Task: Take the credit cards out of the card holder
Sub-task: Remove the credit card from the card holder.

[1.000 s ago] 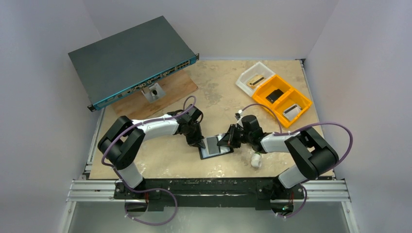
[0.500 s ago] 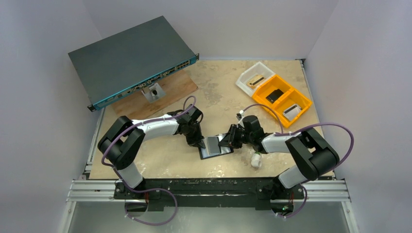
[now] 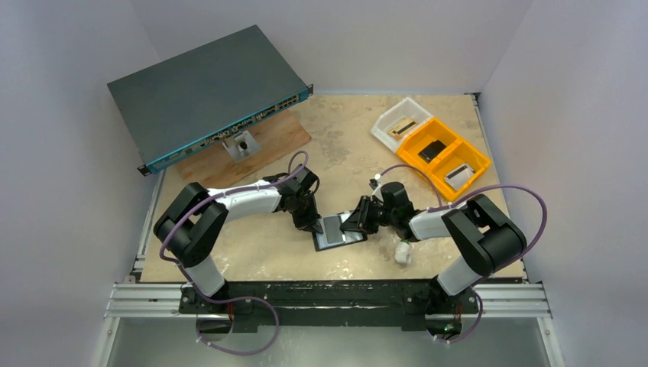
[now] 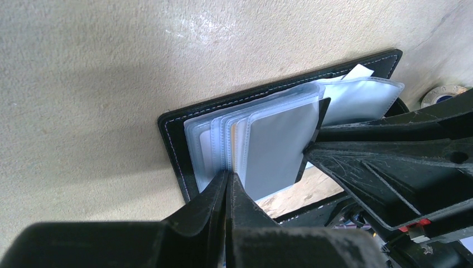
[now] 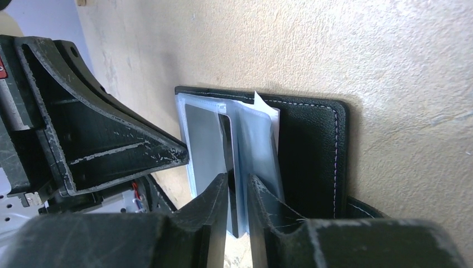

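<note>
Since a moment ago the right gripper (image 5: 237, 184) has eased its jaws a little apart and now straddles the edge of one of the credit cards (image 4: 276, 142), seemingly to draw it out. Meanwhile the left gripper (image 4: 228, 180), closed tight, presses its tips on the open card holder (image 5: 309, 151), apparently pinning it flat near the middle of the desk (image 3: 267, 256)'s near edge.
</note>
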{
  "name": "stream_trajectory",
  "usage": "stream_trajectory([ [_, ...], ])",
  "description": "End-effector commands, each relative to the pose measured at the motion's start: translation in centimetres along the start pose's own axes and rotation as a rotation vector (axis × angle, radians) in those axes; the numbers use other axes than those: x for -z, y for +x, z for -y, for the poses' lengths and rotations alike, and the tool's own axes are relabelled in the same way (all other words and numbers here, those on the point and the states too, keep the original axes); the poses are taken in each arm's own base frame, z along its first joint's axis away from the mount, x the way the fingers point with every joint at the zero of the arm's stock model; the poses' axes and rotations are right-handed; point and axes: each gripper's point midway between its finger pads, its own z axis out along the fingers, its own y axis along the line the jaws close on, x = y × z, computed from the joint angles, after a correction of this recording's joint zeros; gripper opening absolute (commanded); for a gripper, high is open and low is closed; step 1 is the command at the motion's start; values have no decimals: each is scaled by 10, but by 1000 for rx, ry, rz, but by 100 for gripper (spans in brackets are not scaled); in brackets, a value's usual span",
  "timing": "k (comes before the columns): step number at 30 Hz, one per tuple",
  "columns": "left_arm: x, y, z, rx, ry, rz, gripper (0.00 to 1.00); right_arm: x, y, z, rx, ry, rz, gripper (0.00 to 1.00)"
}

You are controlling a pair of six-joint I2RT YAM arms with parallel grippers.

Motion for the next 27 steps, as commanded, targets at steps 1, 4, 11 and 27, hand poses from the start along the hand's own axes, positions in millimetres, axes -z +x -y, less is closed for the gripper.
stream_trajectory([
  [1, -17, 0, -66, 12, -248, 30, 0, 0, 2, 2, -7, -7, -6, 15],
  [4, -17, 0, -66, 14, -249, 30, 0, 0, 1, 0, -4, -9, -5, 7],
  [11, -14, -2, -75, 14, -271, 34, 0, 5, -5, 7, 26, 54, 29, 0],
  [27, -10, -2, -93, 29, -292, 40, 0, 11, -8, 17, 29, 100, 54, 0],
])
